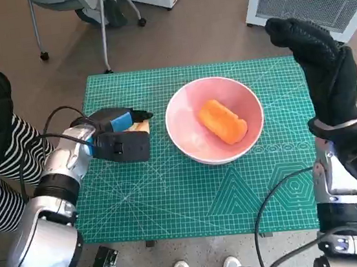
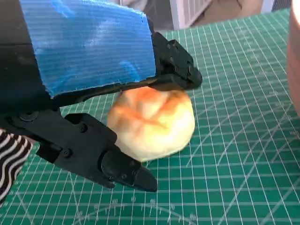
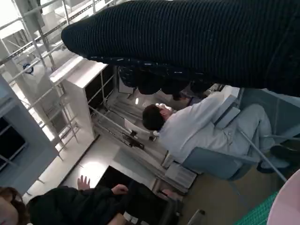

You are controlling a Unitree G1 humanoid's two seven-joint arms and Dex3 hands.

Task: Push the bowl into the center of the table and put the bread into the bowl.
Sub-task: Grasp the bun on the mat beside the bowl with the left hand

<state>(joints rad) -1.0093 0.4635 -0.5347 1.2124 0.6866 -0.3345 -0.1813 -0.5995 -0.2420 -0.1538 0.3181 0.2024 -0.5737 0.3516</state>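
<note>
My left hand [image 2: 112, 117] has its open fingers either side of bread roll [image 2: 152, 123], roll resting on worktop [image 1: 173, 193] just left of pink bowl [image 1: 192, 141]. Bowl mid-worktop, orange bread [image 1: 223, 121] inside. Right hand [image 1: 320, 70] raised beyond bowl, empty, fingers loosely curled.

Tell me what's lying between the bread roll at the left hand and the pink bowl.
Nothing: in the head view only bare green mat separates the bread roll, between the left hand's open fingers, from the pink bowl. The left wrist view agrees.

Green mat [image 1: 173, 193] under bowl [image 1: 186, 142], bread [image 2: 152, 122]
</note>
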